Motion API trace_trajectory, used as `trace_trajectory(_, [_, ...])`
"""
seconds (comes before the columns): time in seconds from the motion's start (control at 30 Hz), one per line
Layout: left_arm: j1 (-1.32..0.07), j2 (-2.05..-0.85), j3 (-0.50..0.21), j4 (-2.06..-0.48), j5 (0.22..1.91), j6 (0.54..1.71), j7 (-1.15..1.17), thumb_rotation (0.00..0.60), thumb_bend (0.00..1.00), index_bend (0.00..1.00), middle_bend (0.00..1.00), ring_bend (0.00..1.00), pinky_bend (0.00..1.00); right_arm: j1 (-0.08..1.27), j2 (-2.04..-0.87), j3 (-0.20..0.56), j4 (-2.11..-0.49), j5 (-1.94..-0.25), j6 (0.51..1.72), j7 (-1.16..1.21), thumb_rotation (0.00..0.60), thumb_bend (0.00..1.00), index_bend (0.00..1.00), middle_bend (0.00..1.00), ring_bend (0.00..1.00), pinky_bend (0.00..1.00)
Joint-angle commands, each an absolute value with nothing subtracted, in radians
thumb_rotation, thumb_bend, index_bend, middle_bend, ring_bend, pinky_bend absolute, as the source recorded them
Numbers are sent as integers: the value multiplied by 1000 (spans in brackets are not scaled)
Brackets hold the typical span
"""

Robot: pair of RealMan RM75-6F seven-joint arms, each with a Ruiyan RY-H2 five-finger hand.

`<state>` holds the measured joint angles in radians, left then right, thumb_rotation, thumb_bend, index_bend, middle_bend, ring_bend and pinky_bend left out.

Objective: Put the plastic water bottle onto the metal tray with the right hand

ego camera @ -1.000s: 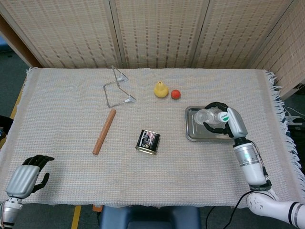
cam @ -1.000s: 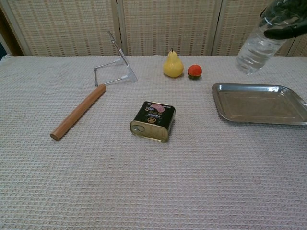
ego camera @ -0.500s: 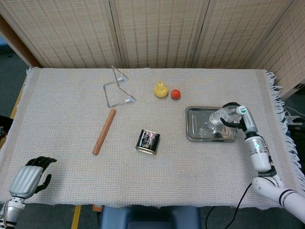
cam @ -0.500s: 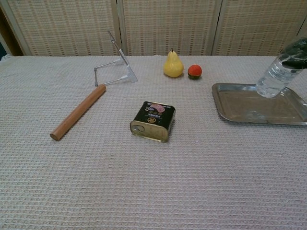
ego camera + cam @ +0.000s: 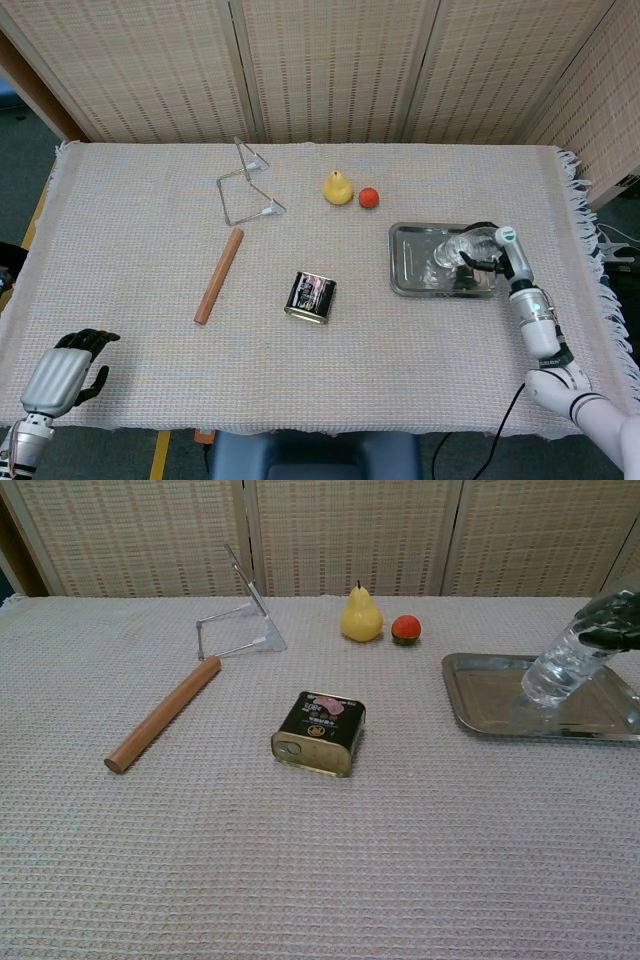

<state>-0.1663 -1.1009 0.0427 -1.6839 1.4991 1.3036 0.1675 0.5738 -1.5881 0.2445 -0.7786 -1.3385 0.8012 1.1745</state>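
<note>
You get even, soft light in both views; shadows are faint, focus is sharp, and only the tray [image 5: 470, 695] throws mild glare.

Both hands, the left hand [image 5: 62, 372] and the right hand [image 5: 487, 258], have black fingers and silver-grey backs on white-and-silver forearms, the right marked with small green spots.

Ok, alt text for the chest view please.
The right hand holds a tilted clear bottle with its base on a steel tray. Left of it on the woven cloth lie a tin, wooden rod, wire stand, pear and small red fruit.
</note>
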Motion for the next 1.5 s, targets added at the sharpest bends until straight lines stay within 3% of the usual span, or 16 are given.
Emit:
trace_trajectory(0.03, [-166, -1101, 43, -1684, 1499, 1304, 167, 600, 524, 260, 264, 186, 235, 579, -1599, 218, -756, -1378, 814, 1216, 600, 105, 632, 423, 177, 318])
trace_trajectory(0.17, [-167, -1100, 45, -1684, 1503, 1304, 167, 600, 525, 260, 264, 186, 235, 582, -1601, 189, -731, -1423, 843, 1263, 600, 103, 329, 222, 5, 215])
trace_trajectory(0.3, [-167, -1101, 46, -1684, 1504, 1303, 169, 600, 525, 260, 264, 186, 235, 583, -1605, 169, -709, -1447, 866, 1283, 600, 102, 86, 40, 0, 137])
trace_trajectory(0.4, [-168, -1101, 46, -1684, 1502, 1301, 169, 600, 525, 260, 264, 187, 235, 582, -1606, 164, -703, -1451, 881, 1277, 600, 102, 7, 1, 0, 117])
trace_trajectory(0.73, [-168, -1099, 46, -1685, 1499, 1301, 166, 600, 524, 260, 265, 188, 235, 553, -1578, 154, -744, -1455, 982, 1120, 600, 101, 0, 0, 0, 0])
trace_trajectory(1.1, [-162, -1092, 46, -1691, 1505, 1316, 158, 600, 525, 260, 265, 190, 235, 375, -1474, 144, -993, -1449, 1336, 482, 600, 70, 0, 0, 0, 0])
trace_trajectory(1.23, [-161, -1091, 46, -1692, 1506, 1319, 159, 600, 524, 260, 265, 190, 235, 356, -1460, 141, -1028, -1446, 1361, 414, 600, 69, 0, 0, 0, 0])
trace_trajectory(1.33, [-157, -1091, 47, -1694, 1517, 1333, 168, 600, 525, 260, 270, 191, 235, 279, -1449, 112, -1097, -1450, 1471, 169, 600, 69, 0, 0, 0, 0])
trace_trajectory(1.5, [-156, -1094, 46, -1693, 1515, 1335, 178, 600, 525, 260, 272, 191, 235, 232, -1452, 110, -1153, -1418, 1506, 5, 600, 70, 0, 0, 0, 0])
